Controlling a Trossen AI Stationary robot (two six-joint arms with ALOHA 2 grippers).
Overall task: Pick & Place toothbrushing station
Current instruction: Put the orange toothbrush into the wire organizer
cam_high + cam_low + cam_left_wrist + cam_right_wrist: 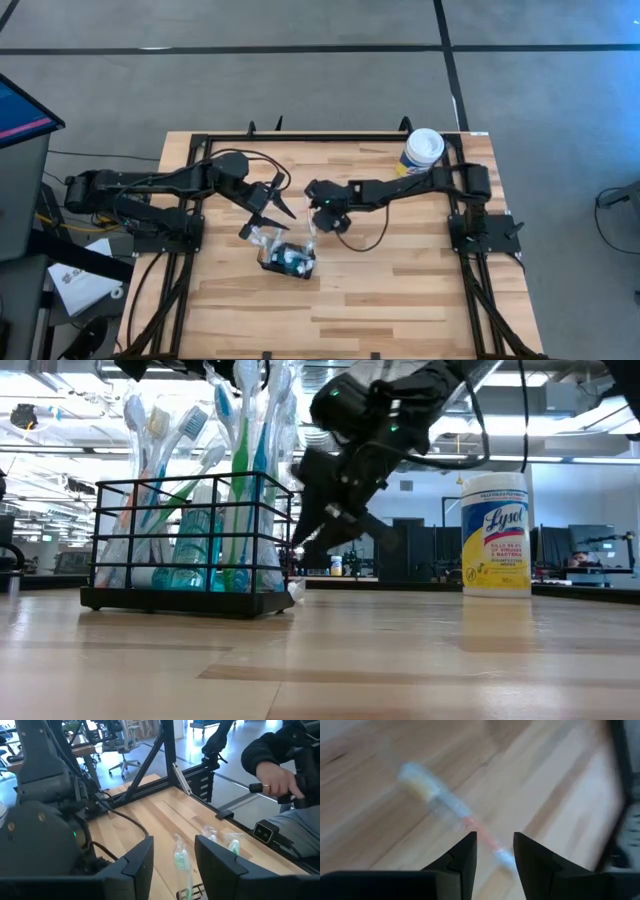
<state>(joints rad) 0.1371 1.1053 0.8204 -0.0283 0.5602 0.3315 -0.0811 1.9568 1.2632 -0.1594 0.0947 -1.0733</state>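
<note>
station: light stiff wire basket, top-heavy with brushes | you grab the rim | left gripper, right gripper fingers apart, empty

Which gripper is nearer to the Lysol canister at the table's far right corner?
Right. The right gripper hangs mid-table, its arm running back beside the Lysol canister. The left gripper sits farther left, above the black wire toothbrush holder, farther from the canister.

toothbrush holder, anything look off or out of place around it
One thing: a wrapped toothbrush lies flat on the wooden table, in front of the right tool, instead of standing in the black wire holder with the others. The holder itself stands upright, nothing spilled from it.
</note>
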